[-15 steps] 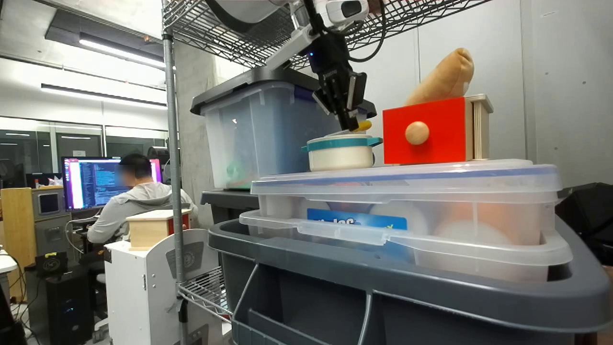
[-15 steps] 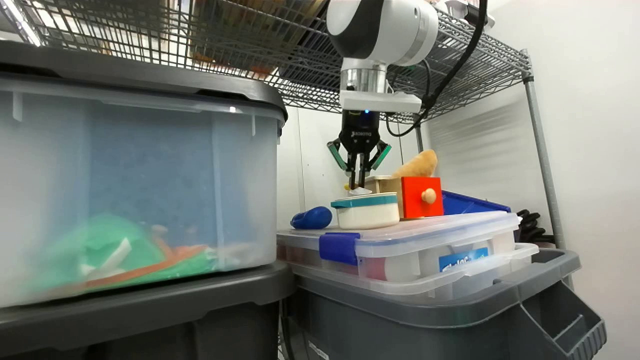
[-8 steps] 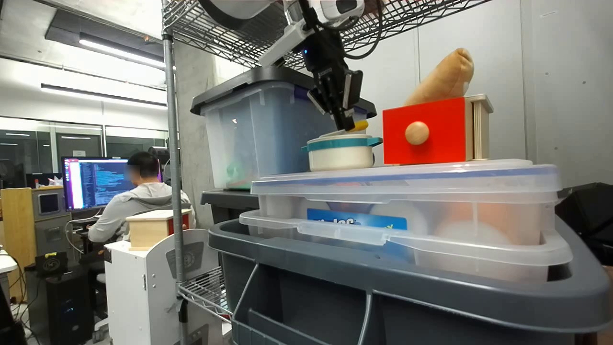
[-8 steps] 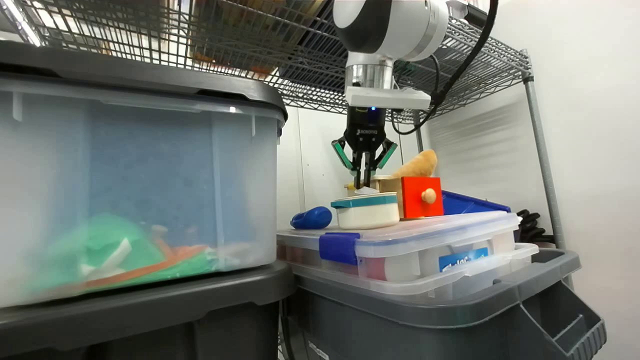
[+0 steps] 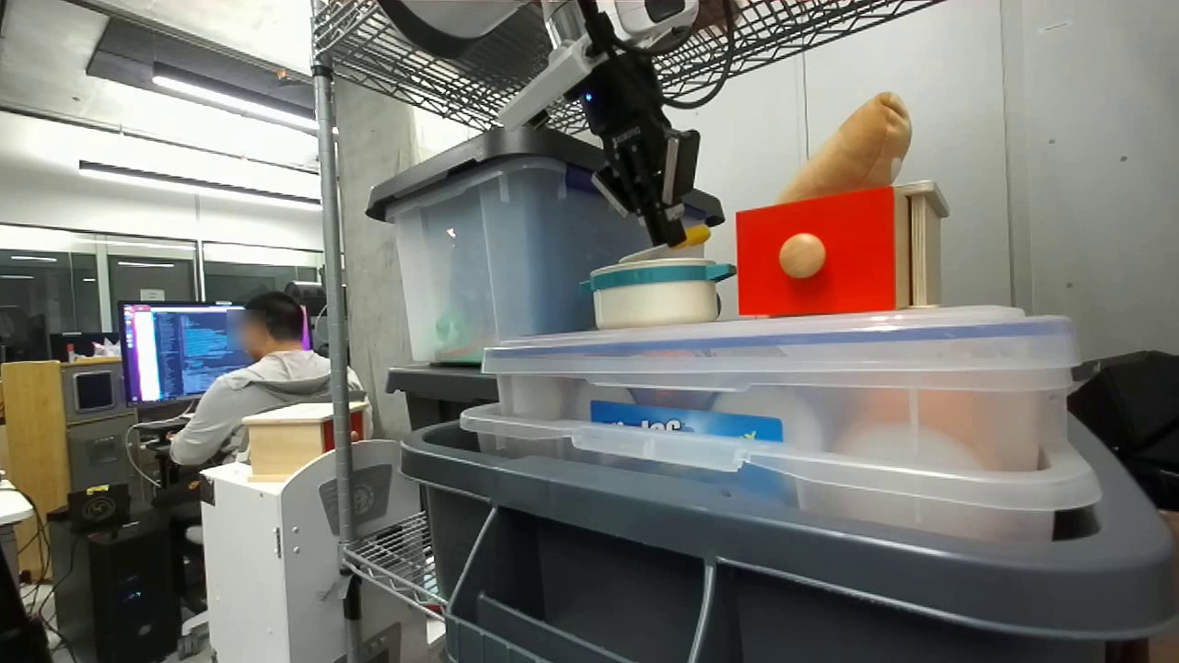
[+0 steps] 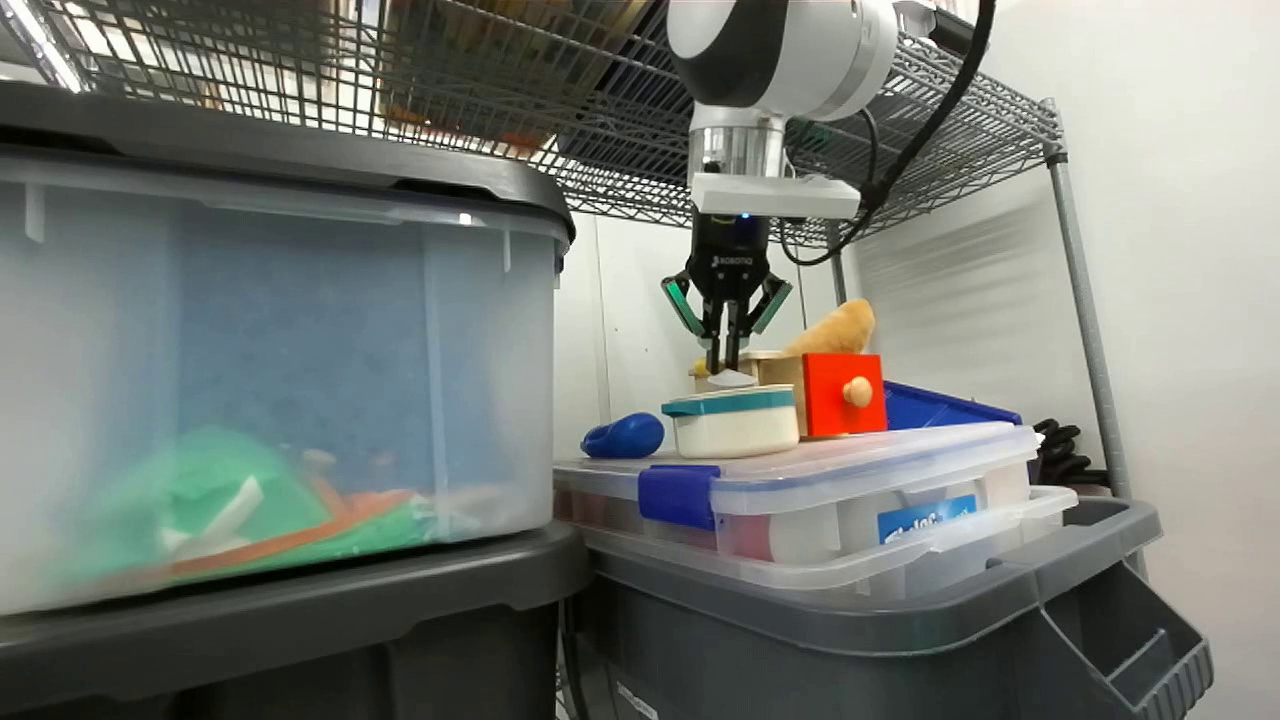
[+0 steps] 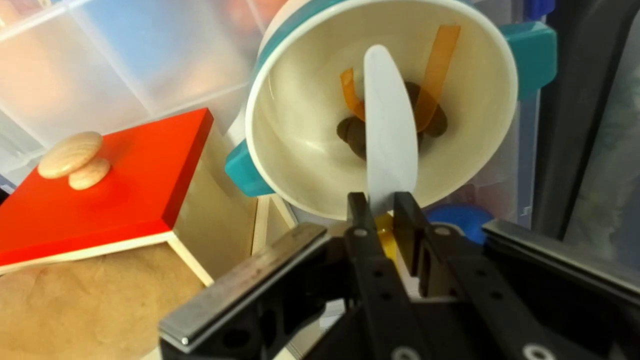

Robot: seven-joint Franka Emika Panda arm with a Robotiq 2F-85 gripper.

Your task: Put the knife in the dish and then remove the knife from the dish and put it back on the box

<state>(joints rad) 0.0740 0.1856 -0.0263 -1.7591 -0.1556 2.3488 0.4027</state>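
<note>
Your fingers [image 7: 360, 217] are drawn narrow, pinching the knife [image 7: 391, 140] where its white blade [image 7: 385, 100] meets the yellow handle [image 5: 697, 236]. Blade runs out ahead of them, sloping down over the opening of the dish [image 7: 295, 162]; handle sticks out behind. The dish sits below your fingers, on the box [image 6: 900, 460]; orange strips [image 7: 440, 65] and brown pieces [image 7: 356, 137] lie in it, lower than the blade. In the wrist view, a red-fronted wooden unit [image 7: 125, 175] stands left of your fingers; a blue item [image 7: 457, 216], partly hidden, lies just right of them.

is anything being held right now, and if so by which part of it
The end effector holds the knife, about where its white blade meets the yellow handle.
</note>
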